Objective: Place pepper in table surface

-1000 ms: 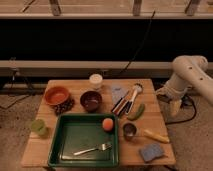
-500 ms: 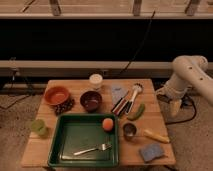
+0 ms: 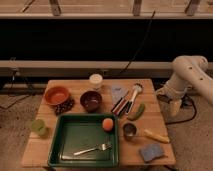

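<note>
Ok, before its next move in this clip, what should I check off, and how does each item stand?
1. Pepper in view: ok, it lies on the table surface.
2. Pepper free of any grip: ok, nothing touches it from above.
3. Hand located: ok, it hangs beyond the table's right edge, apart from the pepper.
4. Bare wood near the pepper: ok, there is a free patch to its right.
5. Clearance from neighbours: not ok, the utensils lie close alongside and the metal cup sits just in front.

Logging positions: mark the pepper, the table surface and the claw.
pepper (image 3: 136,111): camera view, middle of its body.
table surface (image 3: 75,86): camera view, bare wood, far edge.
claw (image 3: 175,110): camera view, its tip, beyond table's right edge.
</note>
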{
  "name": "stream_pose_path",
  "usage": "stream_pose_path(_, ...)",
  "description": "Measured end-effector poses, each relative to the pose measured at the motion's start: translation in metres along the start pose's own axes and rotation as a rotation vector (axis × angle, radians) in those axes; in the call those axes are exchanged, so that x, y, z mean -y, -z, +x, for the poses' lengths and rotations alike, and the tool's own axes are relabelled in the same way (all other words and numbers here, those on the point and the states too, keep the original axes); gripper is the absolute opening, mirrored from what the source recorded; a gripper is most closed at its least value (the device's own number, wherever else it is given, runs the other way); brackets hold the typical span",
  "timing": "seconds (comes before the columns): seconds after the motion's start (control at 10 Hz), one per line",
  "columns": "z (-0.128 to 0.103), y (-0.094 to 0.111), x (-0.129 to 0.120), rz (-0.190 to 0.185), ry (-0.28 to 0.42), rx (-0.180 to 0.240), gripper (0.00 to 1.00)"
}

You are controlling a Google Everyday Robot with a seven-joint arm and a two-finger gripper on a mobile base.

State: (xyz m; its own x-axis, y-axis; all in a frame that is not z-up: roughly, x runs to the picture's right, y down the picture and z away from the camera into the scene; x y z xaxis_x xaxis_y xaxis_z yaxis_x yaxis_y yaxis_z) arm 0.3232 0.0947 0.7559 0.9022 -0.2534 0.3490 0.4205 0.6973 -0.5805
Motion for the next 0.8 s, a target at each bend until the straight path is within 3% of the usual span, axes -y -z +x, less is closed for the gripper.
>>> stream_pose_path(0.4, -0.001, -0.004, 0.003, -0.002, 0.033, 0.010, 0.80)
stream_pose_path(0.8, -0.033, -0.071, 0.029, -0.016, 0.155, 0.063, 0.80)
